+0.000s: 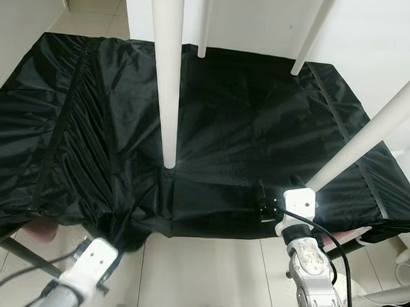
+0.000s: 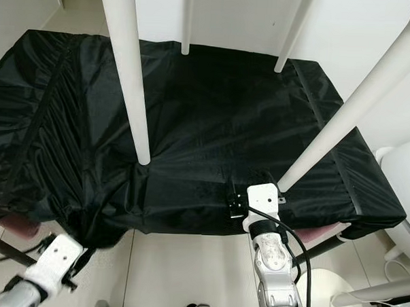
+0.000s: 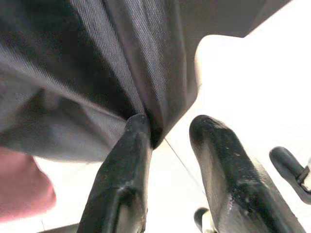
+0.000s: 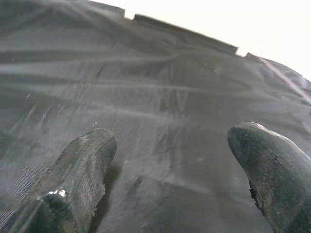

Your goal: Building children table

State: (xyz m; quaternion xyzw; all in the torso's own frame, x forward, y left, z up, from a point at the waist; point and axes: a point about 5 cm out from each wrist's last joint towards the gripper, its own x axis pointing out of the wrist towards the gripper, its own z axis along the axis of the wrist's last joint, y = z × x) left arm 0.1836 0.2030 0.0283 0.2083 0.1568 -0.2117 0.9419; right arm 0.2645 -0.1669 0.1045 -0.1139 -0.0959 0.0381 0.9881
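Left eye view shows us the children's desk (image 1: 169,77) upturned, its smooth round white legs rising from a crinkled, glossy black cloth (image 1: 240,128) filling mid-frame, likely there as padding. Our left end effector (image 3: 165,145), lower left, pokes spread fingers at a hanging fold; our right end effector (image 4: 167,165), lower right, hovers released over the cloth's near edge.

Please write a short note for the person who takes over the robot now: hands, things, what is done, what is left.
Left hand: open, at the near left edge of the black cover, one finger touching a hanging fold.
Right hand: open, fingers over the cover near the front right leg.
Table: upside down under the cover, four white legs pointing up, near left leg upright.
Done: four legs stand.
Left: cannot tell if they are tight; turn the table over.
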